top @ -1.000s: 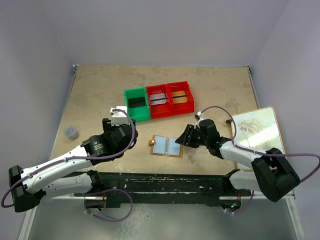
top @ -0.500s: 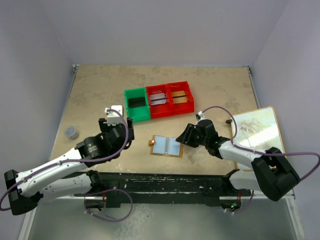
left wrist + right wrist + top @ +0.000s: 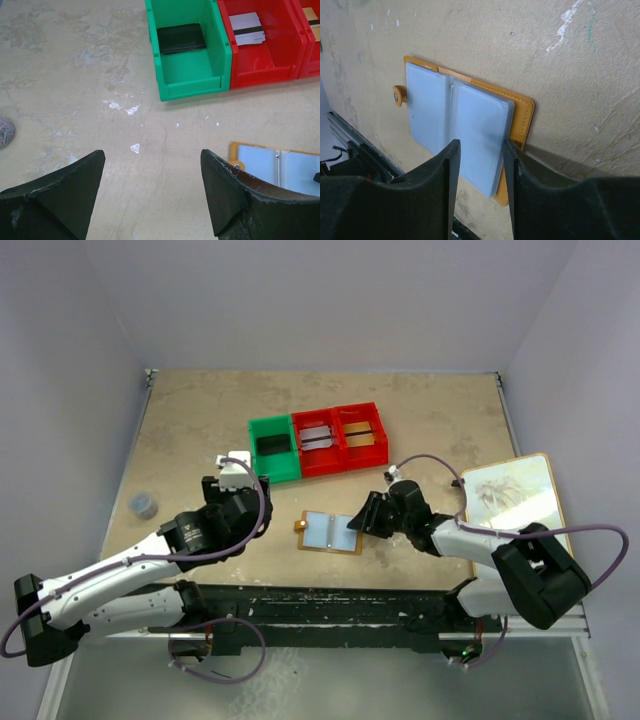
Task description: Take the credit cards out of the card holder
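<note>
At the right edge of the card holder [image 3: 430, 110], near the middle of the bench [image 3: 200, 410], my right claw [image 3: 481, 170] has slid in and narrowed, half-open astride the blue pocket [image 3: 482, 125]; a pinch comes next, I judge. Further left, my left claw [image 3: 152, 170] hangs wide. Its camera shows the black card [image 3: 181, 38] in the green bin [image 3: 192, 82].

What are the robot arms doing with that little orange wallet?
The right hand is at the right edge of the open wallet, fingers apart over its blue pocket. The left hand hangs open above the table beside it. A black card lies in the green bin and a pale card in the red bin.
</note>
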`<state>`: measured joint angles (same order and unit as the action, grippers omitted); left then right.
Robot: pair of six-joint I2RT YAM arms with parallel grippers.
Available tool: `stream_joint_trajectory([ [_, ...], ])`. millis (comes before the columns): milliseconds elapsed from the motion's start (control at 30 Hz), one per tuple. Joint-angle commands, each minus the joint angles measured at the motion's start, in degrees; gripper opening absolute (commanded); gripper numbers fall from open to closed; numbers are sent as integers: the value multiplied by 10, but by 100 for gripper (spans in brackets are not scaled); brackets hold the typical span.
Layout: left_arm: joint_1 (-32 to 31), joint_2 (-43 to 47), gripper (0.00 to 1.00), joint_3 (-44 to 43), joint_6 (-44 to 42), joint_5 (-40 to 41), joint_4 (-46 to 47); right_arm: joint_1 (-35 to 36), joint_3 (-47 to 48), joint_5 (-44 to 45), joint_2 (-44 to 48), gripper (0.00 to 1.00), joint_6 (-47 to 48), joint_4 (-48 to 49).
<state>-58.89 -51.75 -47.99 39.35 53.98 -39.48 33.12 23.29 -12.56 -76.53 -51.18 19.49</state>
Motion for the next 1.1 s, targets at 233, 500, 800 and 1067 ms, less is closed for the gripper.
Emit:
stream_joint_trajectory([
  [233,4,-8,76,-8,-6,4,8,11,11,-7,5,38,4,26],
  [500,4,-9,76,-8,-6,3,7,15,14,-22,5,39,2,39],
  [800,3,-13,76,-9,-6,0,7,18,33,-15,14,40,-10,5],
  [1067,4,-18,77,-9,-6,-3,6,20,31,-38,33,40,-20,28],
])
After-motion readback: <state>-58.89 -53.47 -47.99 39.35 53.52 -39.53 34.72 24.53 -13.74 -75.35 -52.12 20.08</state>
